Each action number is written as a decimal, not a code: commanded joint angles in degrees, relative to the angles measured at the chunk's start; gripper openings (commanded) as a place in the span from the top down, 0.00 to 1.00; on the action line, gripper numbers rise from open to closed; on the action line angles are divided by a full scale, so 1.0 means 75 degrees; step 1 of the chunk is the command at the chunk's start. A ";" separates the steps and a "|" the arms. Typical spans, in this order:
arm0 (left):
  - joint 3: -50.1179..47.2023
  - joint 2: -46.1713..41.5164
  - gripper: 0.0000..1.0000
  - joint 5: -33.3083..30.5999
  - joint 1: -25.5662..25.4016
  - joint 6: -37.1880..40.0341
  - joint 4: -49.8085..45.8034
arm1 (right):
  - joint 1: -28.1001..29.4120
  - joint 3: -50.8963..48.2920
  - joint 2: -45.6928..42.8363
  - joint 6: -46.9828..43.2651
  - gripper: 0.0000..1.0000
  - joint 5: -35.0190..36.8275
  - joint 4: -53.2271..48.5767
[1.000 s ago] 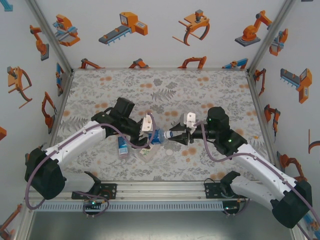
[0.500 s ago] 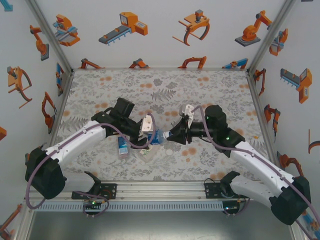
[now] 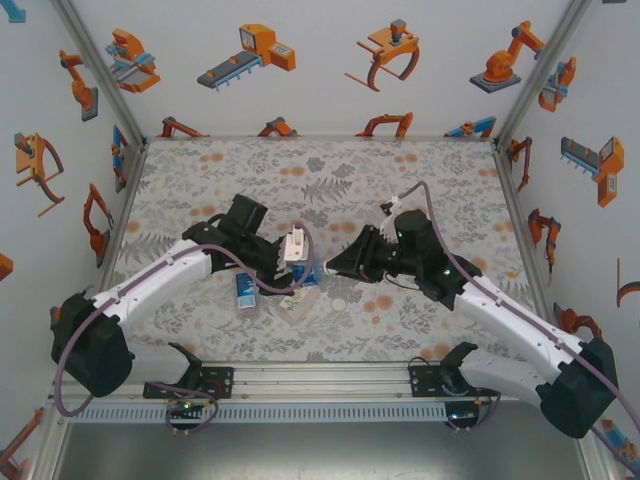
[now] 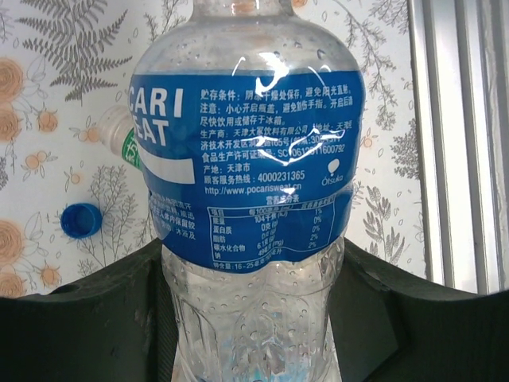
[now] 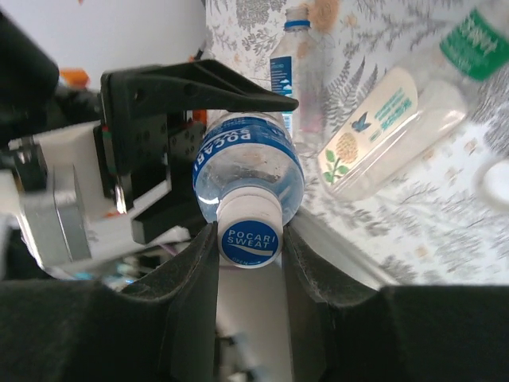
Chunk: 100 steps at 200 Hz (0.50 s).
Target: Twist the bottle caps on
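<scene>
Currently the cap (image 5: 249, 239) sits on the neck of a blue-labelled bottle (image 4: 254, 175) held level above the surface (image 3: 330, 180). From either side the right tool (image 3: 333, 268) pinches the cap, while the left tool (image 3: 300, 264) is clamped round the bottle's body. Both arms reach inward, nose to nose.

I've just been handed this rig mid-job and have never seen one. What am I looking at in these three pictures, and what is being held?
A left arm and a right arm work over a patterned table. The overhead picture looks down from behind them; the other two come from a camera on each wrist. The left tool grips a blue-labelled bottle. The right tool pinches the cap sitting on its neck. On the table are a second slim bottle, a wider pale-labelled bottle, a loose blue cap and a white cap.
</scene>
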 commanded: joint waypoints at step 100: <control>0.0272 -0.0003 1.00 0.0871 -0.0163 0.0317 0.0106 | -0.0349 0.1428 -0.0352 -0.3494 0.42 0.0265 -0.1186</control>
